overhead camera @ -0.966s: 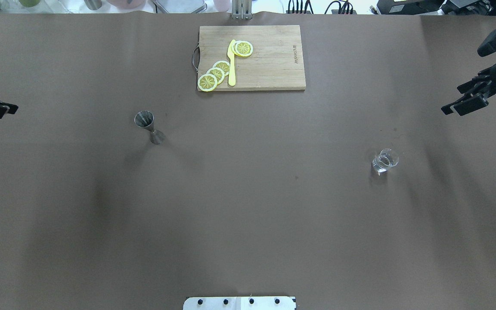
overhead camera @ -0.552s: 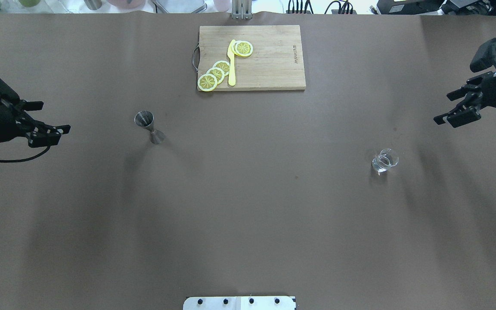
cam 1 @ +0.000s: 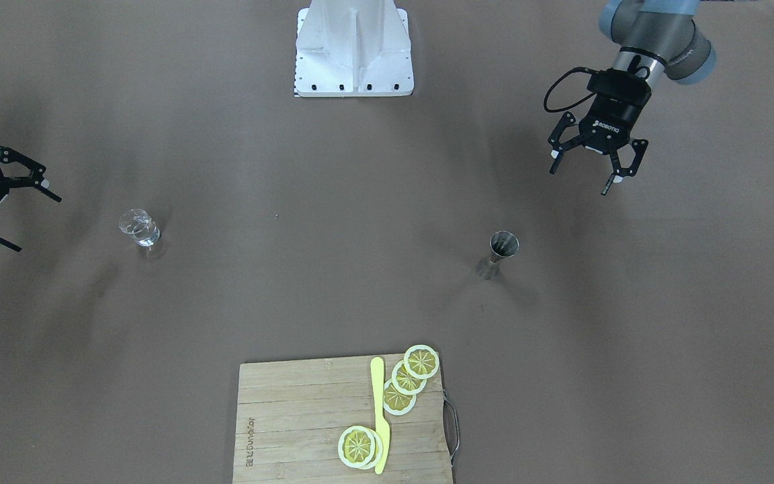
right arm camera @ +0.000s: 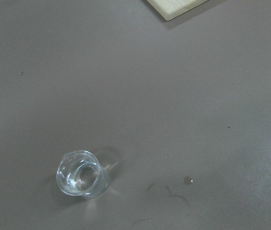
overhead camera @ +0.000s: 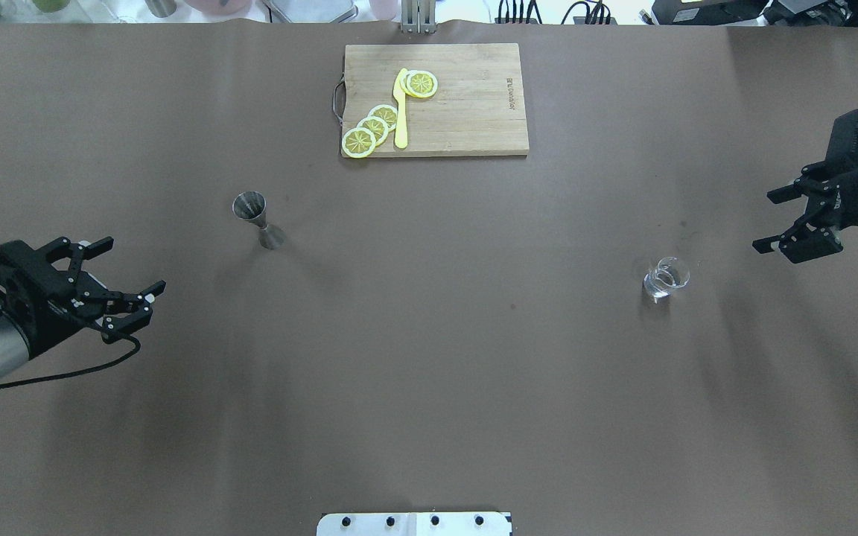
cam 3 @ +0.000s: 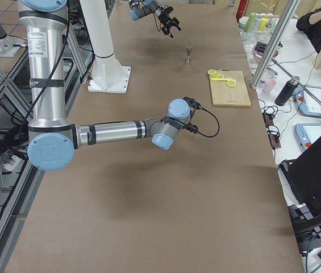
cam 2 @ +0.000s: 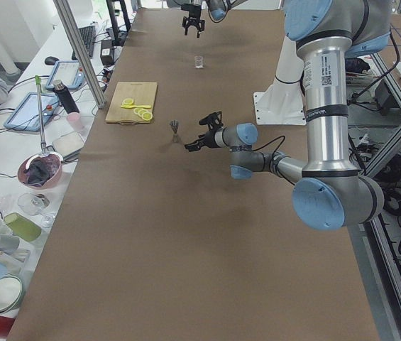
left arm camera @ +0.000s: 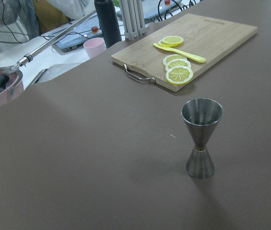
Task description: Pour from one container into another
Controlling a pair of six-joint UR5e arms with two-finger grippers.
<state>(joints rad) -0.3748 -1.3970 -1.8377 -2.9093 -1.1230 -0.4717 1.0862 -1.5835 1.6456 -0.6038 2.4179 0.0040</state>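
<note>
Now both arms reach in from the two ends of the bench [overhead camera: 429, 357]. The left gripper [overhead camera: 131, 269] hangs low over the bench. Its arm lies almost flat, and it points toward the metal measuring cup [overhead camera: 258, 219]. Its jaws are wide apart and hold nothing. The metal measuring cup stands upright on its small end, near the left gripper but not touching it. The right gripper [overhead camera: 764, 222] hangs at the other end, tipped down toward the small glass [overhead camera: 666, 278]. Its jaws are wide apart too, with nothing between them. The small glass stands upright near the right gripper, well apart from the metal measuring cup. At the far edge lies a wooden board [overhead camera: 466, 112] with lemon slices [overhead camera: 373, 128] and a yellow knife [overhead camera: 401, 112] on it.
</note>
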